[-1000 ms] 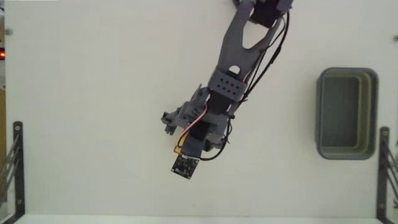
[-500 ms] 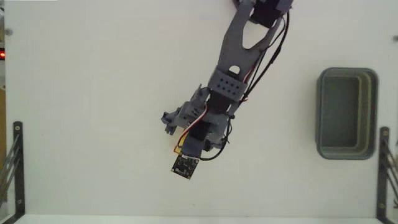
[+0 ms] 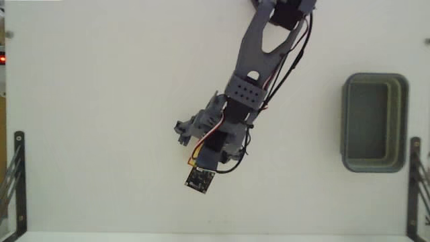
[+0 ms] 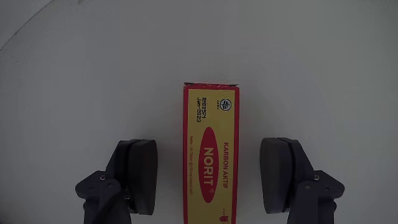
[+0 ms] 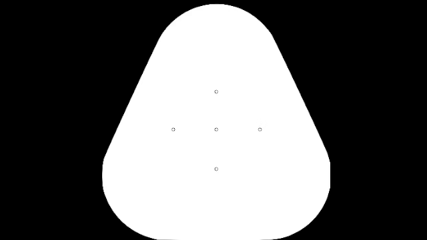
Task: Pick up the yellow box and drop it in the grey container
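In the wrist view the yellow box (image 4: 210, 118) lies flat on the white table, long side running away from the camera, with red edging and a red oval mark. My gripper (image 4: 210, 152) is open and straddles it. One dark finger (image 4: 138, 174) stands left of the box and the other to its right, each with a gap to the box. In the fixed view the arm (image 3: 245, 94) covers the box except a yellow sliver (image 3: 192, 161). The grey container (image 3: 346, 121) sits far to the right, with nothing visible inside.
Black metal brackets stand at the lower left edge (image 3: 15, 181) and lower right edge (image 3: 416, 181) of the white table in the fixed view. The arm's base is at the top centre.
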Controlling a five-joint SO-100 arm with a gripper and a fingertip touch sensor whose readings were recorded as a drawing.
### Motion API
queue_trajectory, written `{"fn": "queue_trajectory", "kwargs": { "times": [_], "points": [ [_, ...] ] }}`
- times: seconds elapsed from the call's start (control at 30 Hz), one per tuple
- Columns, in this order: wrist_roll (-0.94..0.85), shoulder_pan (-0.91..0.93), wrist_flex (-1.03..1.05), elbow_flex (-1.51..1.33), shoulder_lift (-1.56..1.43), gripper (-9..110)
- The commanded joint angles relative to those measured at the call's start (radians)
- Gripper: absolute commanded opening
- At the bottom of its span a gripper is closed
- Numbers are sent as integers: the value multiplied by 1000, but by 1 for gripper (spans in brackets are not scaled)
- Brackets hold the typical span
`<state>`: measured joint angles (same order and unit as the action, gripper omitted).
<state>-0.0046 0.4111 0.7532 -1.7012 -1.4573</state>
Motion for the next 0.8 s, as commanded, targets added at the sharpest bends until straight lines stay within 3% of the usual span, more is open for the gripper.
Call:
{"fn": "queue_trajectory", "kwargs": {
  "times": [0.0, 0.77],
  "points": [
    [5, 11, -15, 1, -31, 102],
    [5, 11, -15, 1, -31, 97]
  ]
}}
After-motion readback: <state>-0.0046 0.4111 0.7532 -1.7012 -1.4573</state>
